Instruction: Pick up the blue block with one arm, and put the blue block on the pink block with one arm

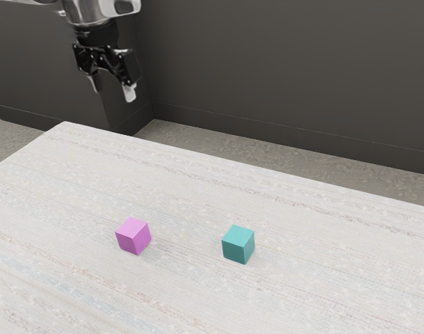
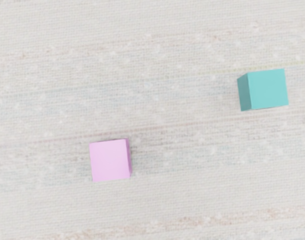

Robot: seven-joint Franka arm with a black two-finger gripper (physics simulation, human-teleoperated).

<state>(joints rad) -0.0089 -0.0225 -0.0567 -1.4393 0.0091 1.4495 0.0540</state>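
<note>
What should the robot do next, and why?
Probably move across and down toward the blue block. The jaws hang open high up, holding nothing, while the blue block sits on the table, apart from the pink block.

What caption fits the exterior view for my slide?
Open end effector hangs high above the table; pink block and blue block sit apart below.

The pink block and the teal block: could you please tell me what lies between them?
Nothing: the stretch between the pink block and the teal block is bare table, as both the exterior and wrist views show.
</note>
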